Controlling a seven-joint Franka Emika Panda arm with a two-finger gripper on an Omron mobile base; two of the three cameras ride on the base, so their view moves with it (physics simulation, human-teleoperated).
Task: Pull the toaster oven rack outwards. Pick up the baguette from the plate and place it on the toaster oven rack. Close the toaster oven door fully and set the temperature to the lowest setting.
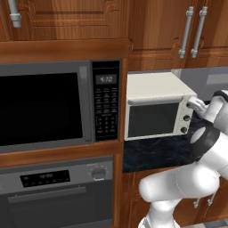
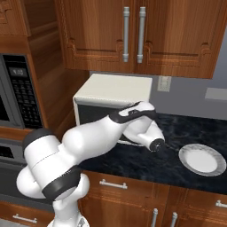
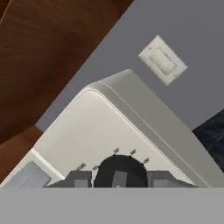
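Now you work the top knob (image 3: 119, 171) on the toaster oven (image 1: 156, 107), which stands on the counter (image 2: 177, 159) right of the microwave (image 1: 53, 107), its door (image 1: 153, 119) shut. Your gripper (image 3: 118, 179) is clamped on that knob, one finger at each side. Keep the hand square to the front panel and turn slowly toward the lowest tick mark, judging by the marks round the dial. Avoid side load; the grip may slip. The plate (image 2: 202, 159) lies bare, well to the right.

Both base views share the toaster oven (image 1: 156, 111); hand view seemingly close.
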